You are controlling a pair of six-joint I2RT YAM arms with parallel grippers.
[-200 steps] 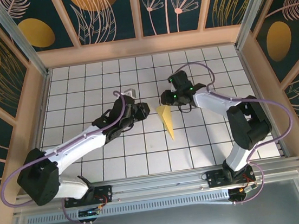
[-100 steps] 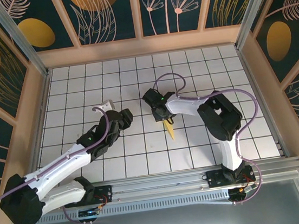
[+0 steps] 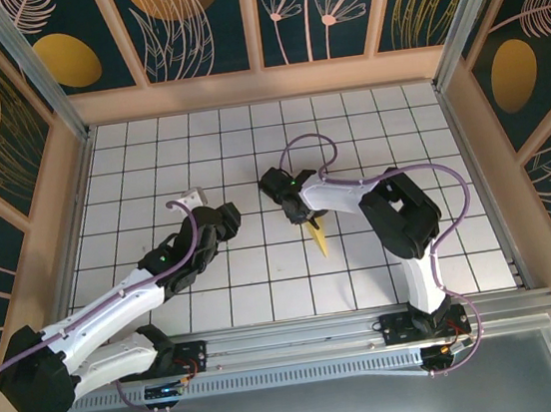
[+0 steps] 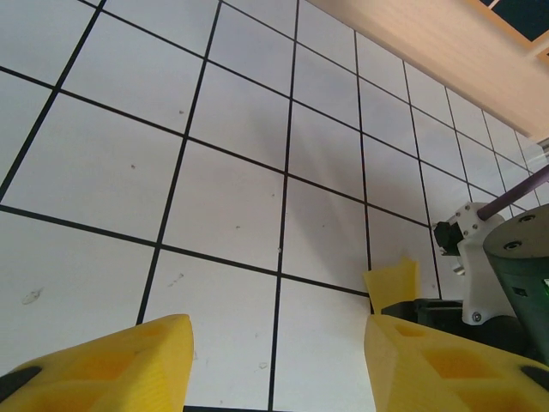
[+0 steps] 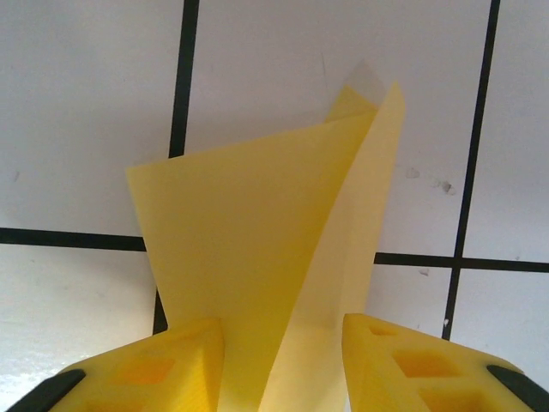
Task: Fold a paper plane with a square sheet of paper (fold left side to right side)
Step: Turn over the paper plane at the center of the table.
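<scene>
right wrist: right gripper (image 5: 279, 335) astride the paper plane (image 5: 249, 249), left gripper (image 4: 276, 343) aside

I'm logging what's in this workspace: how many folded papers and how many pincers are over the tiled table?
Folded yellow paper: 1
Pincers: 2, the left pincer and the right pincer
Total: 3

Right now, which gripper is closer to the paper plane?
Right. The right gripper is over the wide end of the paper plane, open fingers straddling it. The left gripper, also open, sits apart to its left, over white tiles.
</scene>
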